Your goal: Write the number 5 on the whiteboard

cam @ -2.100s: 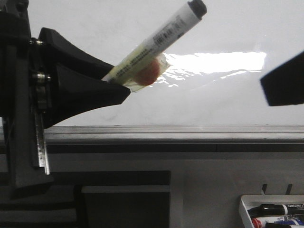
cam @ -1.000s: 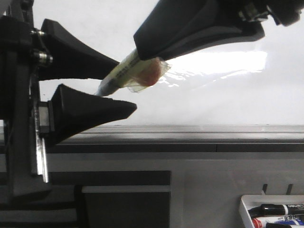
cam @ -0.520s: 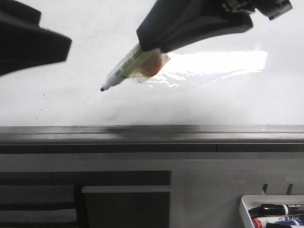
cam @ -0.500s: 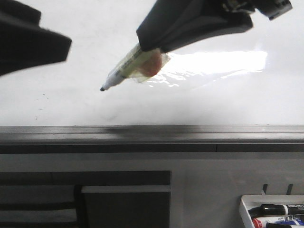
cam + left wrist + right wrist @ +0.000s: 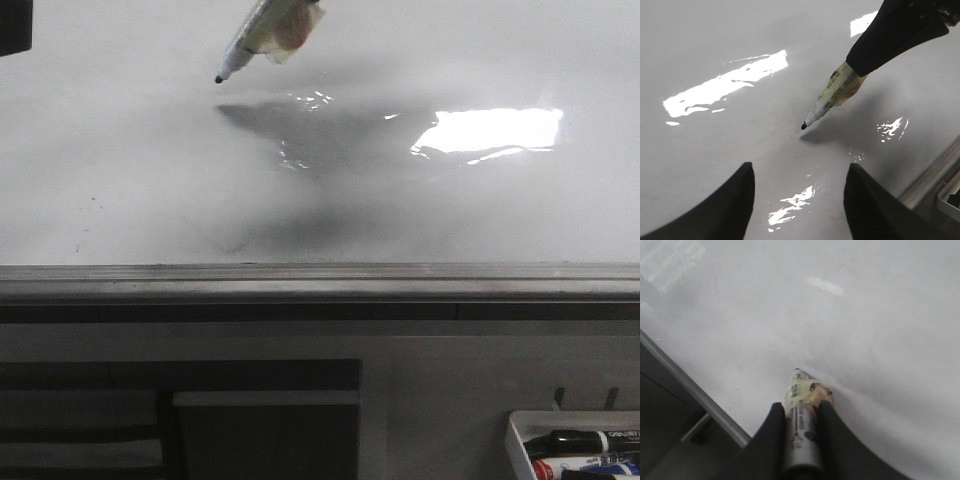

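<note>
The whiteboard (image 5: 120, 200) is lying blank, no number 5 yet. The right gripper (image 5: 802, 415) is clamping an uncapped marker (image 5: 832, 97), tip seemingly just off it; it should be touching down lightly. The left gripper (image 5: 797, 200) is hanging wide, empty.

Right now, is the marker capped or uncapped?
Uncapped: the marker shows its bare black tip, pointing down at the whiteboard, held by the right gripper.

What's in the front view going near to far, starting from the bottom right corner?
Marker tray → grey edge rail → whiteboard → marker, its uncapped tip pointing down-left, over the whiteboard's far part. No digit is visible on the whiteboard.
</note>
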